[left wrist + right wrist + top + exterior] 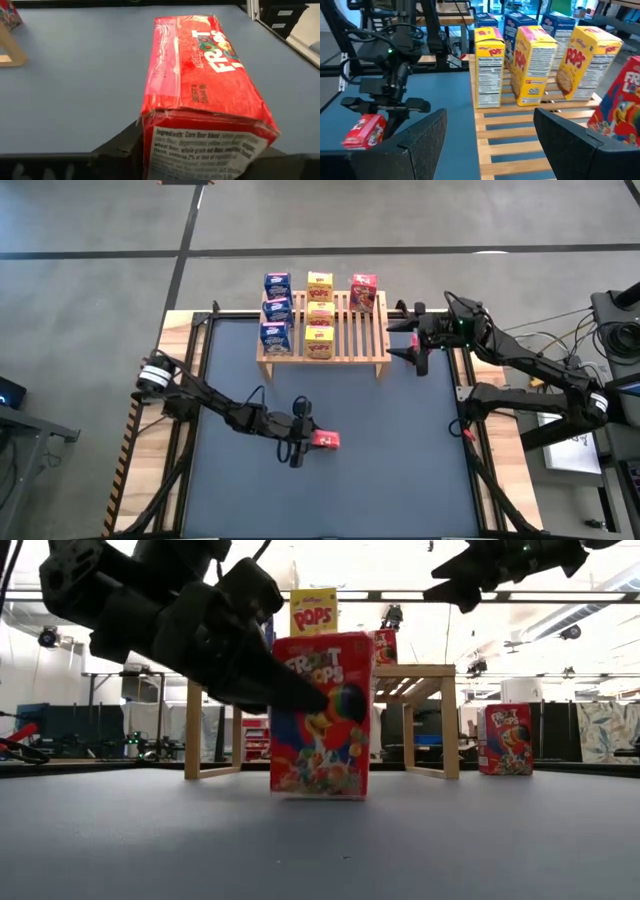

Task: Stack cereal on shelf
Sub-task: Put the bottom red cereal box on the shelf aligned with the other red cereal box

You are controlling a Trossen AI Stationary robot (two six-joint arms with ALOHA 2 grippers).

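- Left gripper [302, 432] sits mid-table, fingers straddling a red Froot Loops box [325, 440].
- The left wrist view shows the box [205, 85] upright between the fingers [117, 150], ingredients side nearest the wrist. Long axis is upright, across the gripper's reach.
- The low view has the box [320, 715] standing upright on the blue mat [320, 840], with the left gripper [255, 675] coming in from the side at about label height.
- Finger state: one on each flank of the box, close in. I can't tell whether they're actually clamped or still a touch apart, so I wouldn't call it a grip.
- Right gripper [418, 345] hangs just beside the shelf's [350, 355] right end with its fingers [420, 135] apart and nothing between them.
- On the shelf: three blue boxes [276, 310], three yellow Pops boxes [319, 315] and one red box [363, 293]. The rest of the right-hand slats in front of that red box are bare.
- Another red box [507, 738] stands on the mat beyond the shelf legs in the low view.
- Key relation: the left arm is the one on the box. The shelf lies well away across the mat from it, and the open slot is on the shelf's right side, nearer the right arm. My read is that this calls for a lift, then a carry or handoff toward that side.
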